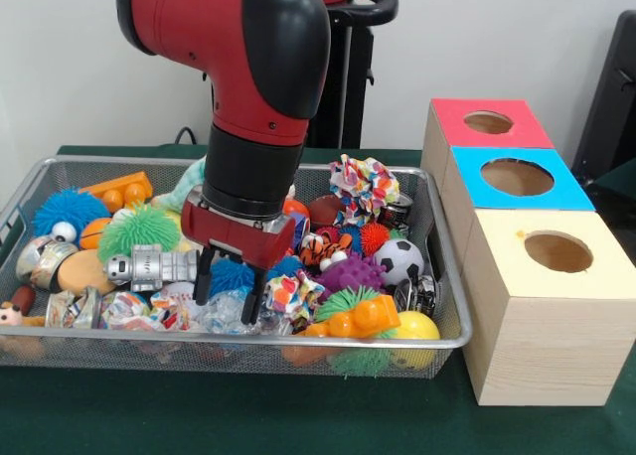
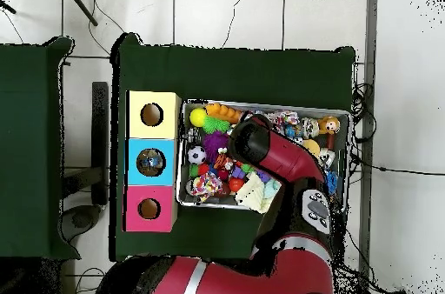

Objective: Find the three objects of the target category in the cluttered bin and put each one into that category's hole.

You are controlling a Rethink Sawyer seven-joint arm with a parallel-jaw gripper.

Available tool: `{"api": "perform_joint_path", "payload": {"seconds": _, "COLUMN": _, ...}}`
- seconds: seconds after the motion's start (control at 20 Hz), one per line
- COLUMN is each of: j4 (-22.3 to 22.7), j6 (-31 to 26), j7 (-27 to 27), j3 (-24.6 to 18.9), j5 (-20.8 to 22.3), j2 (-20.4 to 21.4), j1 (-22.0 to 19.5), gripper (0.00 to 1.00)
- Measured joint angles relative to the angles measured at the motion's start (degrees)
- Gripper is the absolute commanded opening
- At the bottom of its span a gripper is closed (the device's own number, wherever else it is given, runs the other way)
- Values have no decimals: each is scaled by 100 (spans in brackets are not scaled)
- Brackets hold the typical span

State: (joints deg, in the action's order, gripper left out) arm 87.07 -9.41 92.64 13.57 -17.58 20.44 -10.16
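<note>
The silver wire-mesh bin [image 1: 298, 342] holds a heap of toys: spiky balls, a soccer ball [image 1: 399, 259], a silver robot toy [image 1: 149, 268], a tiger toy [image 1: 320, 248] and crinkly wrappers. My gripper [image 1: 229, 288] points down into the bin's front middle. Its black fingers [image 1: 204, 276] are apart, either side of a small blue spiky ball [image 1: 235, 274] and just above a clear wrapper [image 1: 227, 314]. It holds nothing. In the overhead view the arm [image 2: 269, 147] covers the gripper and the middle of the bin [image 2: 278, 107].
Three wooden boxes with round holes stand in a row beside the bin: red top [image 1: 487, 123], blue top [image 1: 517, 178], yellow top [image 1: 558, 251]. They also show in the overhead view: yellow [image 2: 152, 115], blue [image 2: 150, 162], pink [image 2: 149, 209]. The table has a green cloth.
</note>
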Motion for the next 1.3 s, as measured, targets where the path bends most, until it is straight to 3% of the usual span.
{"api": "perform_joint_path", "payload": {"seconds": 1.3, "j4": 23, "j6": -4, "j7": -1, "j3": -203, "j5": 130, "j2": 44, "j1": -188, "gripper": 100}}
